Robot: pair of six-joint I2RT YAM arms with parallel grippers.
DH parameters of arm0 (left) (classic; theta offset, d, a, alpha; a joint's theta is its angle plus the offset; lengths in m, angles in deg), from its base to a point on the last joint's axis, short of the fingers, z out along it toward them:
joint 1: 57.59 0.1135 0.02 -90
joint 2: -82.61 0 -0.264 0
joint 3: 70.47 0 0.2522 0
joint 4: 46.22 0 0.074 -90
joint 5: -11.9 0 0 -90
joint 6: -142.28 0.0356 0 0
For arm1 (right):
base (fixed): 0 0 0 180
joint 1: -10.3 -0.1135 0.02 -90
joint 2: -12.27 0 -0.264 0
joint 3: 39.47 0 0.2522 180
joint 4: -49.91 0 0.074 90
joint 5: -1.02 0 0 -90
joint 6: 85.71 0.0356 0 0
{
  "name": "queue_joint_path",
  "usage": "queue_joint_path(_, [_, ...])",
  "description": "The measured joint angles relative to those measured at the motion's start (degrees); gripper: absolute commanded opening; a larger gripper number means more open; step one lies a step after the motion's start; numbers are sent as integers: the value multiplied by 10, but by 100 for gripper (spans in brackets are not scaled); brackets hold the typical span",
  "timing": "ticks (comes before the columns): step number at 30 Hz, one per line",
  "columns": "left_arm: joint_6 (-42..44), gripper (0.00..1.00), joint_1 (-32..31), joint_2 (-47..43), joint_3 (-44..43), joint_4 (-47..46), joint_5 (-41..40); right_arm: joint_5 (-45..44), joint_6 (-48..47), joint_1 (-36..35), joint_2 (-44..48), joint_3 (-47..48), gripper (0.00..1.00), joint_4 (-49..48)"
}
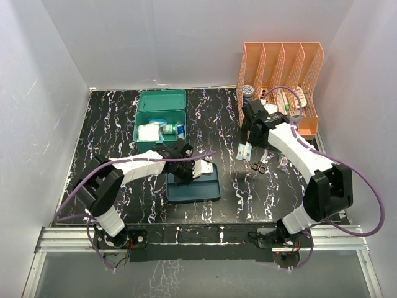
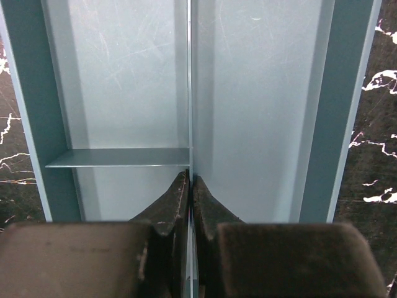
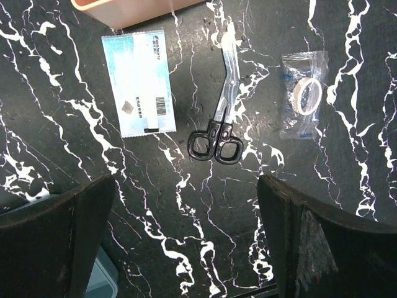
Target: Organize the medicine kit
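Your left claw point(image 2: 190, 180) clamps divider point(image 2: 189, 74) of blue-teal plastic tray point(image 2: 260, 93); right claw point(image 3: 186, 189) gapes, empty. Reckon teal-green plastic medicine kit point(image 1: 162, 100), upper-centre, light, stiff, slick; grip rim.

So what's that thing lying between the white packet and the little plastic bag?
Scissors with black handles lie between the packet and the bag, touching neither. The right wrist view shows it best.
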Motion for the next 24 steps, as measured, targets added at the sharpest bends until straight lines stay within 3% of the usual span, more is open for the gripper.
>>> queue_joint_path(10, [25, 2, 0, -8, 17, -42, -16, -7, -13, -30, -43, 0, 98, -42])
queue_joint_path(18, [46, 53, 0, -8, 12, -36, -25, -6, -30, -33, -56, -29, 94, -79])
queue_joint_path(24, [51, 76, 0, -13, 5, -13, -25, 7, -48, -33, -57, -64, 89, -115])
